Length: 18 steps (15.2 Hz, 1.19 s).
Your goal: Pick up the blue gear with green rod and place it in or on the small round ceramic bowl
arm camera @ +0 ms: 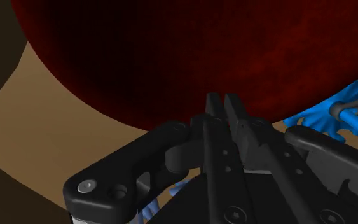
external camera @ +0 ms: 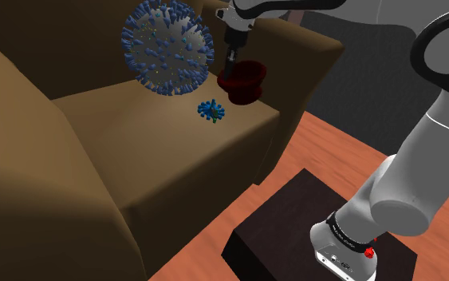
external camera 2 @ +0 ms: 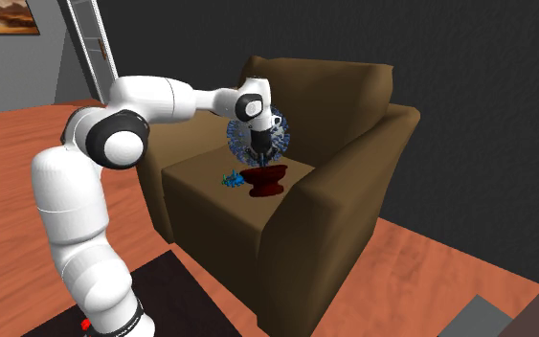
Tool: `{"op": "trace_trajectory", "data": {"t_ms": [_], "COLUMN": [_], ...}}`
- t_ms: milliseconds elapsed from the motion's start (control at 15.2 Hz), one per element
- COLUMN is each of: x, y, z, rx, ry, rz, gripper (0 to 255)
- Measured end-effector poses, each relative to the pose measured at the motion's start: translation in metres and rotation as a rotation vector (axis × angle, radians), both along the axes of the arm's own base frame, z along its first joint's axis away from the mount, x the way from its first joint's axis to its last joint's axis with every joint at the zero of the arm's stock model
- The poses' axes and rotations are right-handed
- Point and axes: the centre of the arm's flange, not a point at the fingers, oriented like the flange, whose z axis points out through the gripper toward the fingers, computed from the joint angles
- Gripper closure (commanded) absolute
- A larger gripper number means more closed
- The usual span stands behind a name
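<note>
Blue gear (external camera: 211, 111), small, many-spoked, with a green rod (external camera: 215, 117) through it. It lies on the seat cushion (external camera: 135, 144) of a brown armchair (external camera 2: 353, 144) and is not held. In the second exterior view the gear (external camera 2: 231, 178) sits toward the near front of the seat, just beside the bowl.

Bowl (external camera: 242, 80): dark red, round, on a short foot. It stands on the same cushion, to the shoulder view's right of the gear and farther back, close to the armrest. Cannot tell whether gear and bowl touch.

Gripper (external camera: 231, 57): black, pointing down, right at the bowl's rim on the side toward the gear. In the wrist view the fingers (arm camera: 213, 105) are together with nothing between them. The red bowl (arm camera: 190, 57) looms close ahead of the gripper (arm camera: 222, 100), and the gear's blue spokes (arm camera: 323, 118) lie off to one side of the fingers.

Spiky ball (external camera: 167, 46): grey, studded with blue spikes, much larger than the gear, at the back of the seat by the backrest.

Surface and room: plain brown upholstery. Reddish wood floor (external camera 2: 430, 258). Dark box stand (external camera: 294, 231) under the arm, in front of the chair. Dark wall (external camera 2: 468, 48) behind, with a framed picture (external camera 2: 4, 14) at the second exterior view's upper left.
</note>
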Motion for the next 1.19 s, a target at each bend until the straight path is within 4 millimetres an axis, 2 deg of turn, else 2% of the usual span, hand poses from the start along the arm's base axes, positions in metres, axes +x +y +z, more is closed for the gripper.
{"op": "trace_trajectory", "data": {"t_ms": [66, 198, 396, 660, 792, 1188], "x": [0.0, -0.009, -0.029, -0.055, -0.067, -0.069], "y": [0.0, 0.013, 0.044, 0.094, 0.11, 0.117], "z": [0.0, -0.001, -0.001, -0.005, -0.007, -0.033], "rx": [0.0, -0.001, -0.003, -0.007, -0.008, -0.009], "ry": [0.0, -0.001, -0.006, -0.012, -0.015, -0.016], "rz": [0.0, -0.011, -0.037, -0.075, -0.091, -0.098], "gripper": [0, 0, 0, 0, 0, 0]}}
